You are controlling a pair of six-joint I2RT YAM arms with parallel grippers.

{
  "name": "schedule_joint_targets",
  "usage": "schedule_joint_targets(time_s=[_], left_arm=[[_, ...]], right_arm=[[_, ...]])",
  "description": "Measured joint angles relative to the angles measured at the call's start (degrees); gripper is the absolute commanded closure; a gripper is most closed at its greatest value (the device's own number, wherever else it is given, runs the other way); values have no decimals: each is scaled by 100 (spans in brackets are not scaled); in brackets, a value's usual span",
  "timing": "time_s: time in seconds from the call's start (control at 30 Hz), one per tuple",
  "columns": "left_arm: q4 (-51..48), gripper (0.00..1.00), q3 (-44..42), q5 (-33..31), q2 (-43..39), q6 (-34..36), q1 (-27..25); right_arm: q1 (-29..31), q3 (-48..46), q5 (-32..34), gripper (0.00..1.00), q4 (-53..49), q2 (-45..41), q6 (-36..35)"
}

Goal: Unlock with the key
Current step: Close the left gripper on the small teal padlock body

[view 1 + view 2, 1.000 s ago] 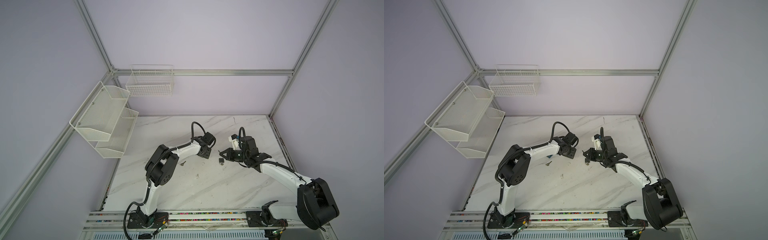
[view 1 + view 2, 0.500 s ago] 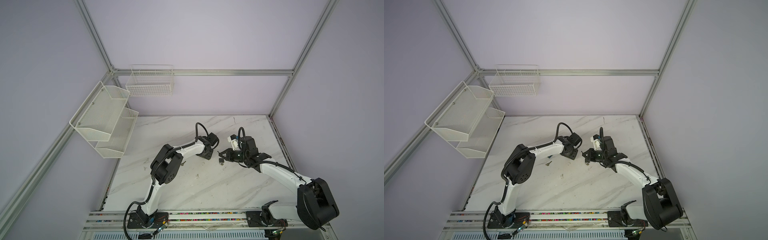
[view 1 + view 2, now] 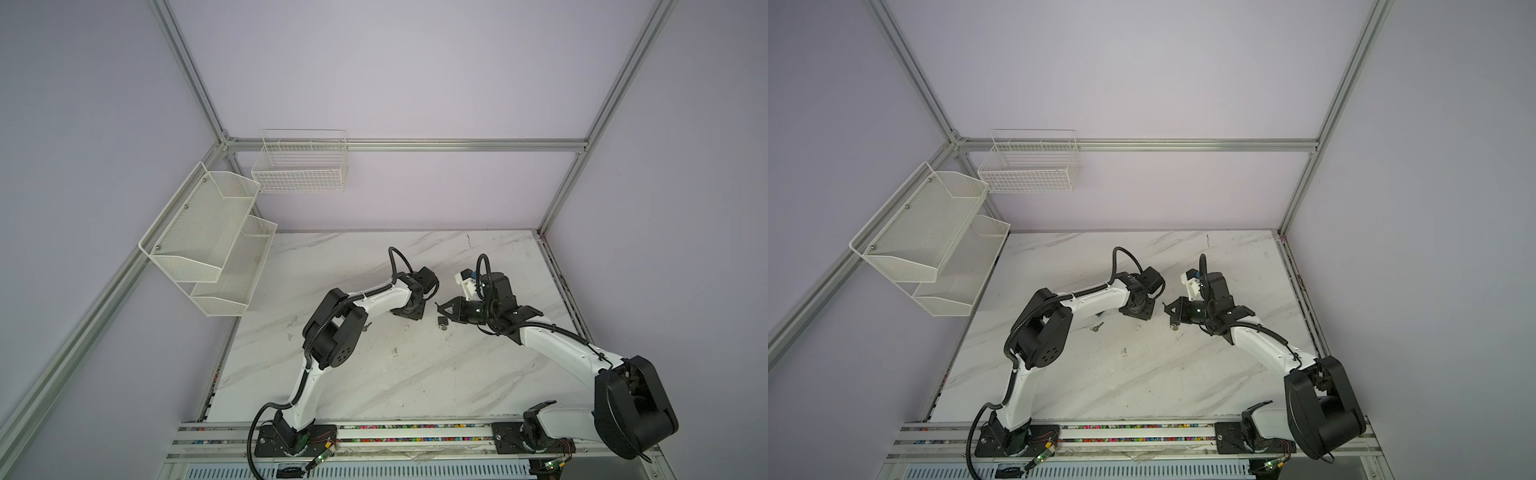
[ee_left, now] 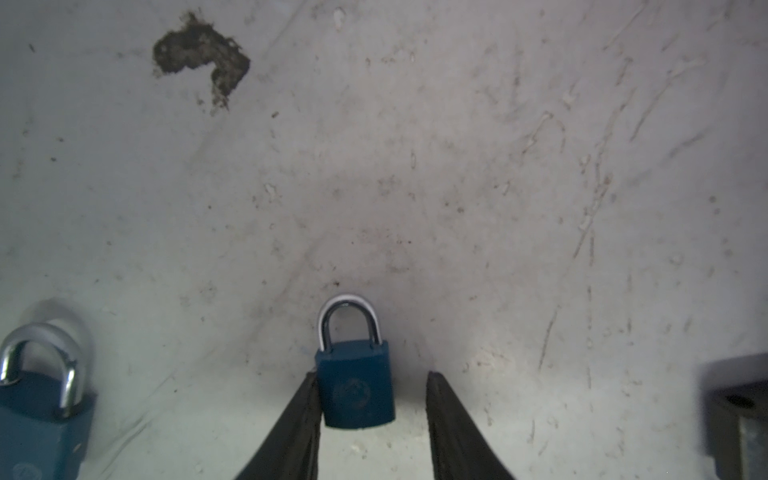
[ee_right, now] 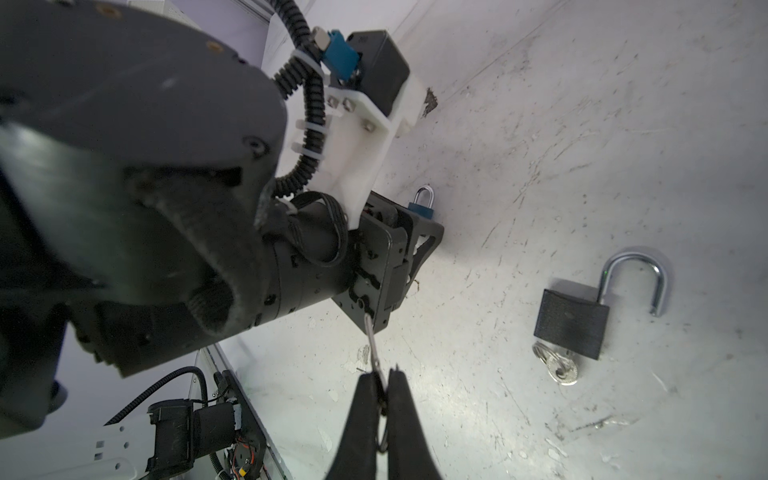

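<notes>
Left arm has been sliding toward the middle over the last second, elbow and wrist both coming closer to the right arm, and the left tool has been narrowing. Its jaws are standing spread around the blue padlock, which is lying on the worktop with its shackle shut. One finger is touching the body and the other is sitting just apart, so no pinch yet.

Right tool is hanging nearby, pressed together and pinching the key, blade pointing toward the left wrist. A black padlock is lying beside it, shackle sprung, keys sticking in it. A second blue padlock is sitting near the first, and a loose key is lying by the left elbow in a top view.

Step in hand, as I'm reading it: securing the lock. Next move is calling for finishing the squeeze on the body, then tipping the keyhole end toward the right tool so the blade is lining up before pushing in.
</notes>
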Motion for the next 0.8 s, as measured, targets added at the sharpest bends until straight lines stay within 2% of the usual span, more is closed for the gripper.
schedule_joint_targets(time_s=[0.4,0.8], left_arm=[[-382,64,389,-343,243,-426,-24],[-439,68,437,-264,267,-688,-13]], right_arm=[[-7,0,-20,100,0,0,-57],[-11,0,-46,100,-2,0,-74]])
